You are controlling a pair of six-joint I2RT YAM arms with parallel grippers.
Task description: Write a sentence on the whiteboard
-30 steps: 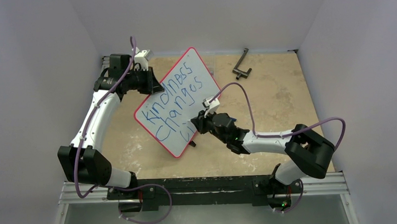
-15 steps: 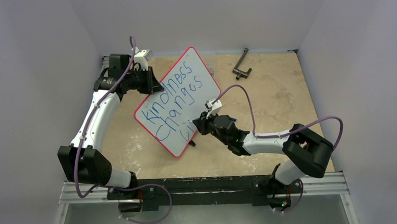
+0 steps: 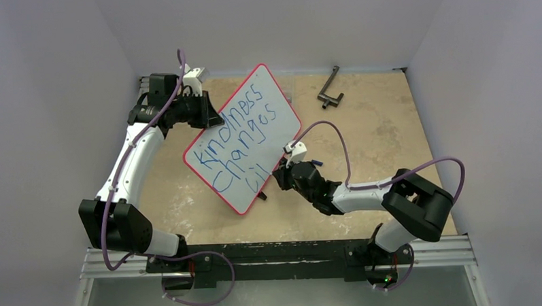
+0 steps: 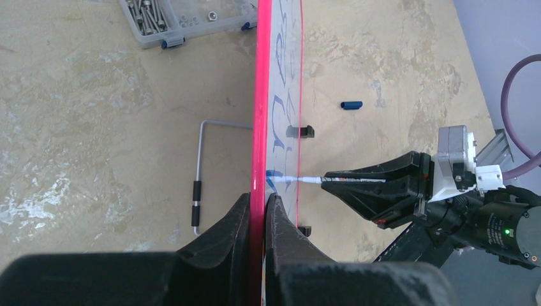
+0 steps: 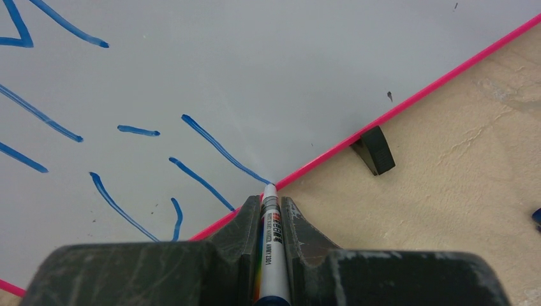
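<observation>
The whiteboard [image 3: 244,137] stands tilted on its edge, red-rimmed. My left gripper [image 3: 216,119] is shut on its upper left rim; in the left wrist view both jaws clamp the red rim [image 4: 260,159]. The sentence [image 3: 237,130] in blue reads "Kindness Changes", with a few strokes of a third line [image 3: 259,172] below. My right gripper [image 5: 268,201] is shut on a white marker [image 5: 268,223]. The marker's tip touches the whiteboard [image 5: 255,64] right by its lower red rim, at the end of a long blue stroke [image 5: 217,148].
A clear compartment box [image 4: 166,22] of screws lies behind the board, with a bent wire stand [image 4: 199,172] on the table. A blue marker cap [image 4: 351,105] lies loose. A black L-shaped tool [image 3: 331,90] is at the back right. Black blocks [image 5: 375,150] sit on the table by the board's lower rim.
My right gripper has slid down and to the right along the board with the marker, adding a stroke to the third line. The left arm and the board have not moved.
</observation>
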